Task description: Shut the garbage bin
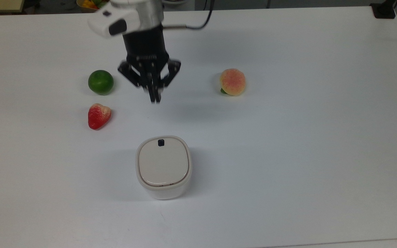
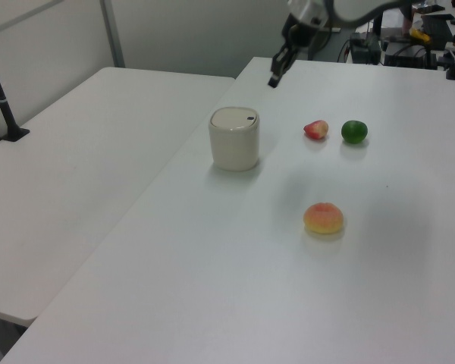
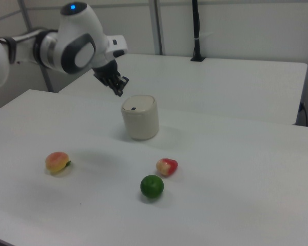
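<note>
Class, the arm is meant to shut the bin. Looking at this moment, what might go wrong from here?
1. The lid looks flat, but the small black latch may not have caught, so it might pop open.
2. The shut pincer hangs between the lime and the peach; a low sideways swing might knock one rolling.
</note>
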You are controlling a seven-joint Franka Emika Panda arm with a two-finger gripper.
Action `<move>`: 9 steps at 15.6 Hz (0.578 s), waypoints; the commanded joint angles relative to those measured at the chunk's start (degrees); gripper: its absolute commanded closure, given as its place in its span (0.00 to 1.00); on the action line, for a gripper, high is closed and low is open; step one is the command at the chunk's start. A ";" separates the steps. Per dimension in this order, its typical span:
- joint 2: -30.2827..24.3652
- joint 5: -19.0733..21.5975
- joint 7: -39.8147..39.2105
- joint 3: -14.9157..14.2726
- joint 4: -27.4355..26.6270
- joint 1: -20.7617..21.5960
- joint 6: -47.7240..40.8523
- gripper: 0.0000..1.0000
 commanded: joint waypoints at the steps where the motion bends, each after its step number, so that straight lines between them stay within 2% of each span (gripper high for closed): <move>1: -6.70 0.74 1.13 0.20 0.39 -1.26 -14.17 0.56; 2: -8.55 0.83 1.13 0.29 0.39 -1.53 -17.34 0.48; 5: -12.95 0.83 1.30 0.82 0.48 -1.62 -27.53 0.09; 6: -13.83 0.83 1.13 0.99 0.48 -1.62 -29.92 0.00; 9: -16.38 0.84 1.21 1.87 -0.13 -1.88 -31.87 0.00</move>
